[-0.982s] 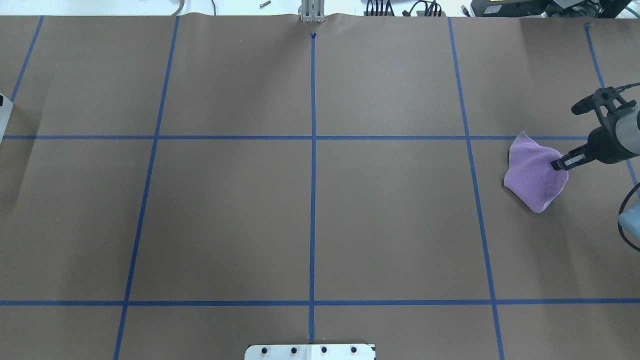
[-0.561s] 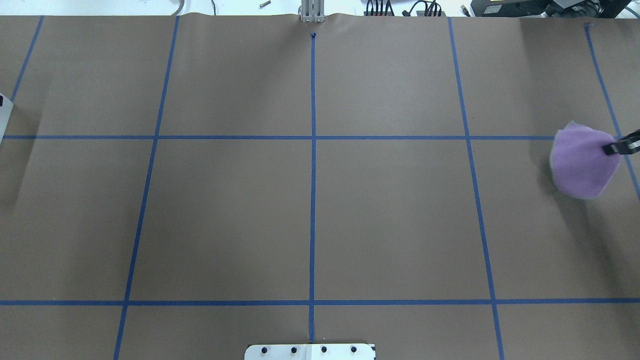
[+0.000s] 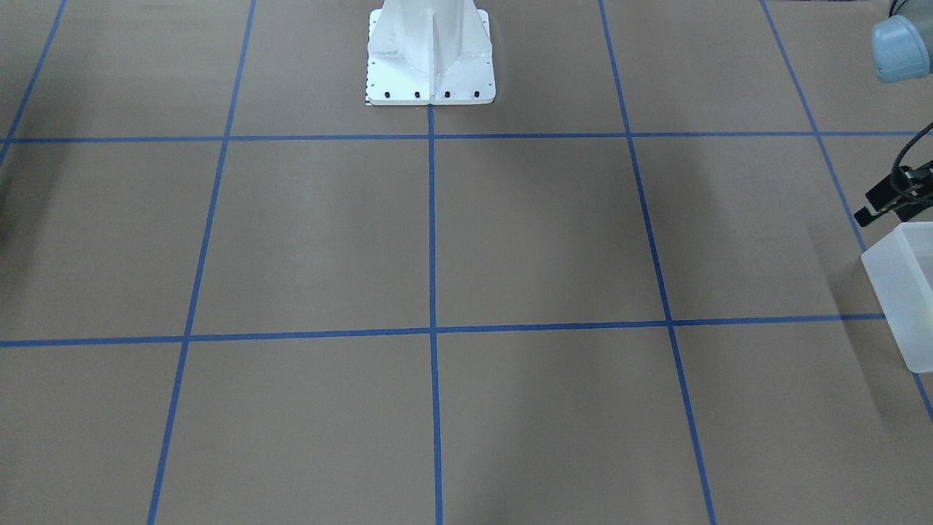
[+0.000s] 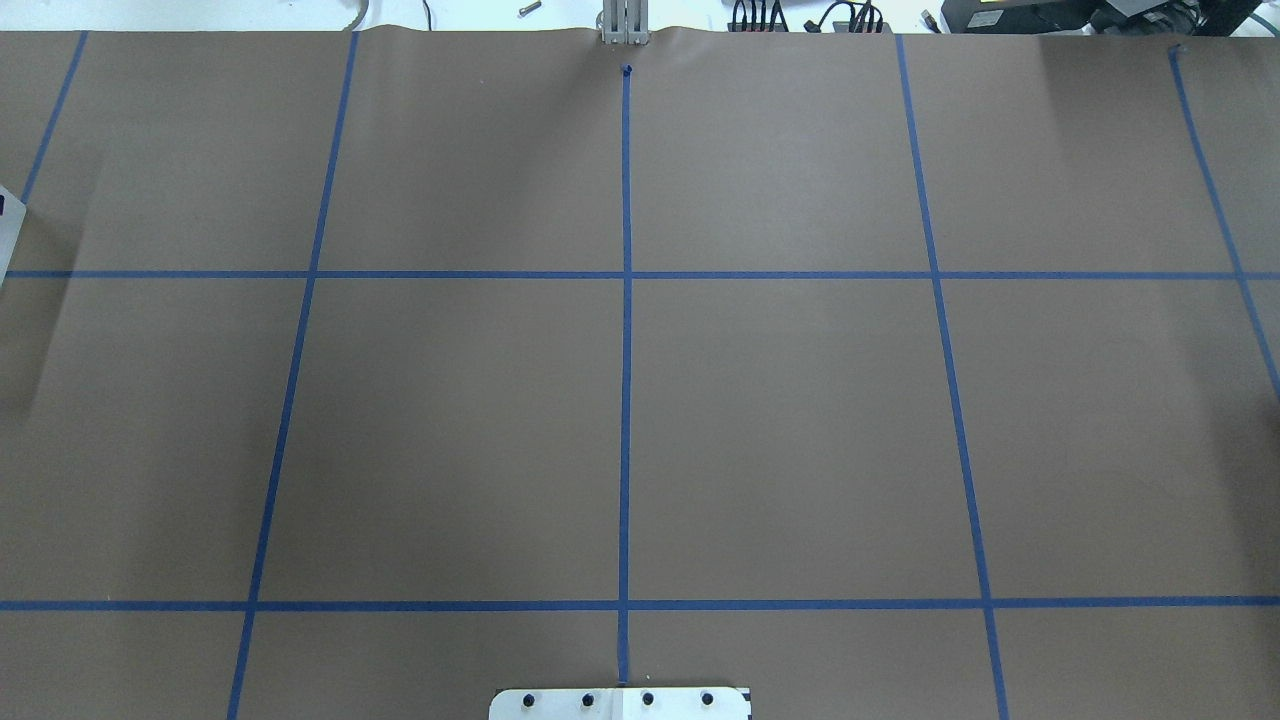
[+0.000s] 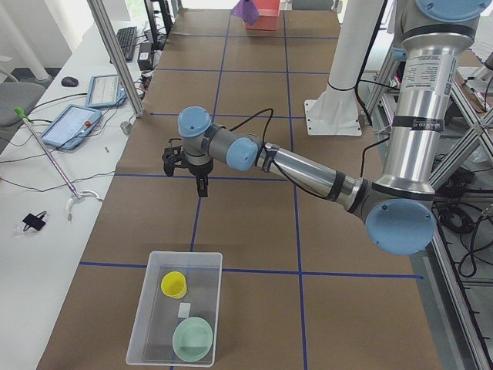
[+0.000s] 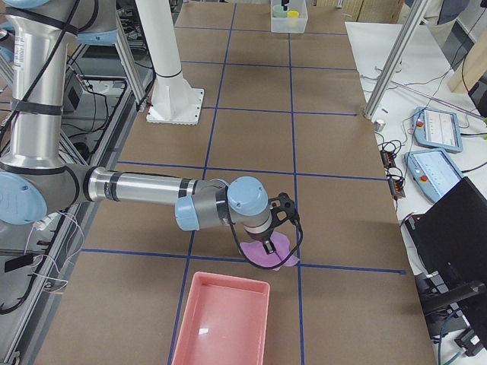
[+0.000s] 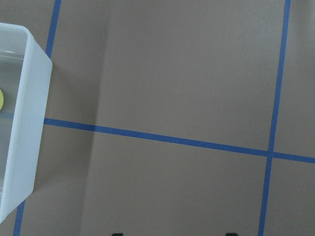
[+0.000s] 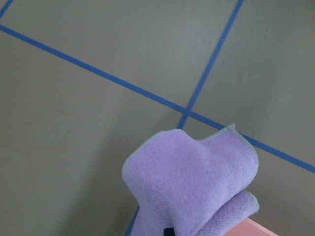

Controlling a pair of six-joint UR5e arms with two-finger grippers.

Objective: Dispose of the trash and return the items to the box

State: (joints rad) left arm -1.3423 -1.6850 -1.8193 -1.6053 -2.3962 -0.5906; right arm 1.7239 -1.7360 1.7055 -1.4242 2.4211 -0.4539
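Observation:
The translucent white box (image 5: pixel 174 308) holds the yellow cup (image 5: pixel 173 284) and the mint-green bowl (image 5: pixel 192 339). The box also shows at the right edge of the front view (image 3: pixel 904 292) and in the left wrist view (image 7: pixel 22 128). My left gripper (image 5: pixel 202 186) hangs open and empty above the table, a short way from the box. My right gripper (image 6: pixel 268 245) is shut on a purple cloth (image 6: pixel 272 255), which hangs just beyond the far edge of a pink bin (image 6: pixel 221 319). The cloth fills the lower right wrist view (image 8: pixel 192 187) and nearly hides the fingertips.
A small white scrap (image 5: pixel 183 310) lies in the box between the cup and the bowl. A corner of the pink bin (image 8: pixel 256 228) shows under the cloth. A white post stands midway along the table's edge. Tablets and cables lie on a side desk (image 5: pixel 73 123).
My right gripper has carried the purple cloth to the right, out of the overhead view. The left side shows no change.

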